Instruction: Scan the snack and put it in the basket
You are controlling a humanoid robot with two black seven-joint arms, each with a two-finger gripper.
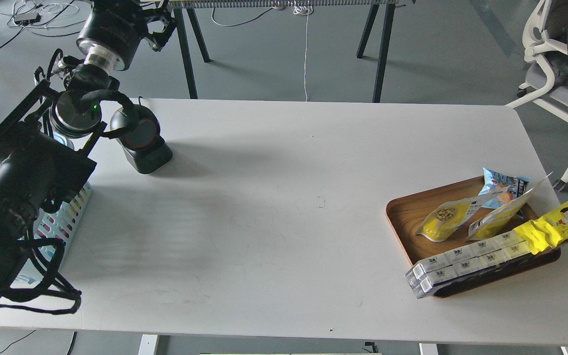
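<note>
A lab or office workspace: grey floor point(274, 54) with loose cables point(42, 12), white office chair point(555, 74), plain white tabletop point(284, 222).

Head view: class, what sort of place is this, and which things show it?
Probably a robotics lab staging a shop checkout: a plain white table on grey floor, loose cables, an office chair, a barcode scanner and a wooden tray of snacks.
</note>
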